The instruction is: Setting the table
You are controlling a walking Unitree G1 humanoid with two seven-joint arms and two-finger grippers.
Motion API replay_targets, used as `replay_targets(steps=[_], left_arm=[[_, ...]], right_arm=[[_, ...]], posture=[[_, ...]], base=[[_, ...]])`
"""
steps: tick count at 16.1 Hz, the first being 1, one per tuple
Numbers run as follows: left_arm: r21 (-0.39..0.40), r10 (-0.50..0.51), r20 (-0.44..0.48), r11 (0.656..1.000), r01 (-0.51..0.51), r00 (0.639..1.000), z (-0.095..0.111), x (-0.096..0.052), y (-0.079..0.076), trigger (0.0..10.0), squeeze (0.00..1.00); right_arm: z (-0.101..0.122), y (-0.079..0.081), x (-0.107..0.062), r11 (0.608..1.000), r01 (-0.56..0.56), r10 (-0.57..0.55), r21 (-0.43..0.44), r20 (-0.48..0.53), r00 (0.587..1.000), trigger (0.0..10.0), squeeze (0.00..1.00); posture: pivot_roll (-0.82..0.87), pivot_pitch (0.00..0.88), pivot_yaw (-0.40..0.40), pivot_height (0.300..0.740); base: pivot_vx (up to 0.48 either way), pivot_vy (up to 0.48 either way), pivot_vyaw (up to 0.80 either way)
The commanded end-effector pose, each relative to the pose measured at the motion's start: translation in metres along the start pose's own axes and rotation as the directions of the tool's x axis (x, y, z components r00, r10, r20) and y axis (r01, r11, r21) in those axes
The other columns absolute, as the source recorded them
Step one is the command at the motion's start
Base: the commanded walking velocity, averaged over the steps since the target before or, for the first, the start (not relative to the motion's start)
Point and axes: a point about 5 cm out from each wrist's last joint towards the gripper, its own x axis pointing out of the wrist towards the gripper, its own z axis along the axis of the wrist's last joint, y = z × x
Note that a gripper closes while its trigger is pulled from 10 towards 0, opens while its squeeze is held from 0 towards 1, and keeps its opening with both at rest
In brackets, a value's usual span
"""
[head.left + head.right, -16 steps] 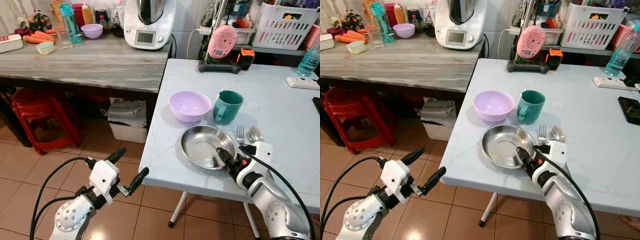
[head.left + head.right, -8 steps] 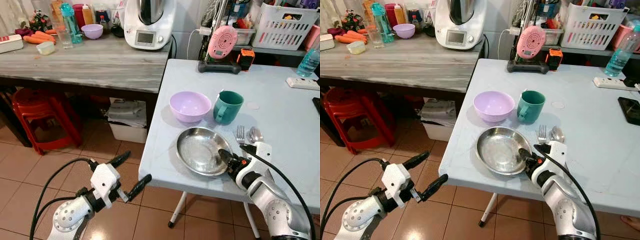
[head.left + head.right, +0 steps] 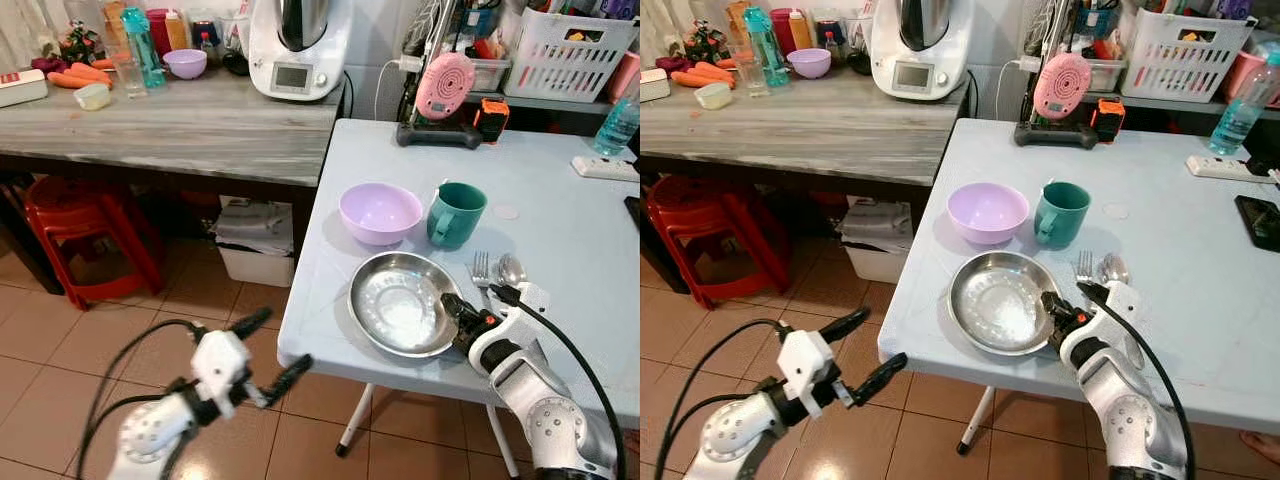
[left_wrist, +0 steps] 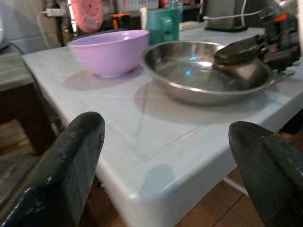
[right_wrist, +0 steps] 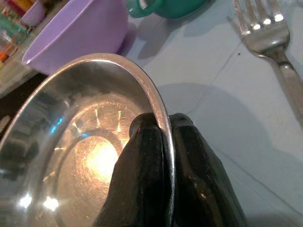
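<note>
Our right pincer (image 3: 447, 307) is clamped on the near right rim of a steel plate (image 3: 395, 305), one finger inside the rim and one outside. The plate sits at the front edge of the pale blue surface (image 3: 560, 215), close to the corner. The right wrist view shows the grip up close: the two black fingers (image 5: 142, 184) press the thin rim between them, with bright light glinting off the plate's floor.

Just beyond the pincer lie a fork (image 3: 480, 270) and a spoon (image 3: 511, 268), side by side on the surface beside the plate. The right wrist view shows the fork's tines but not the spoon. Farther out from the pincer stand a lilac bowl (image 3: 380, 211) and a teal mug (image 3: 456, 213), near each other behind the plate.

Our left pincer (image 3: 266, 347) hangs over the tiled floor (image 3: 60, 340), off the surface's left edge, its fingers spread wide apart and holding nothing. The left wrist view looks along them at table height: it shows the surface's corner, the bowl, the plate and the right pincer gripping its far rim.

To our left is a wooden counter (image 3: 170, 120) with a white kitchen machine (image 3: 297, 45).
</note>
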Motion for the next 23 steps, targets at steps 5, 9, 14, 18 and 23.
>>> replay_targets(steps=[5, 9, 14, 18, 23], left_arm=[[0.048, 0.152, 0.016, 0.987, -0.153, 0.988, 0.007, 0.000, 0.017, 10.0, 0.00], [-0.039, 0.394, -0.032, 0.918, -0.395, 0.919, -0.002, 0.002, 0.038, 10.0, 0.00], [-0.102, 0.494, -0.013, 0.864, -0.493, 0.869, 0.007, 0.013, 0.048, 10.0, 0.00], [-0.099, 0.499, -0.005, 0.862, -0.497, 0.867, 0.011, 0.020, 0.052, 10.0, 0.00], [-0.113, 0.529, 0.005, 0.843, -0.525, 0.848, 0.015, 0.023, 0.056, 10.0, 0.00]], right_arm=[[-0.011, 0.003, 0.000, 0.994, 0.075, -0.078, 0.084, 0.030, 0.997, 0.0, 0.00], [-0.009, 0.011, -0.006, 0.996, 0.086, -0.090, 0.033, 0.130, 0.988, 6.5, 0.00], [0.005, 0.021, -0.013, 0.981, 0.099, -0.050, -0.169, 0.272, 0.961, 10.0, 0.00], [0.006, 0.024, -0.013, 0.974, 0.095, -0.030, -0.208, 0.295, 0.955, 10.0, 0.00], [0.010, 0.028, -0.012, 0.974, 0.094, -0.023, -0.208, 0.320, 0.947, 10.0, 0.00]], posture=[[-0.01, 0.000, -0.005, 0.740], [-0.01, 0.000, -0.012, 0.740], [-0.02, 0.000, -0.015, 0.740], [-0.03, 0.000, -0.016, 0.740], [-0.03, 0.000, -0.015, 0.740]], base=[[0.000, 0.000, 0.00], [0.000, 0.000, 0.00], [0.000, 0.000, -0.12], [0.000, 0.292, -0.58], [0.000, 0.377, 0.00]])
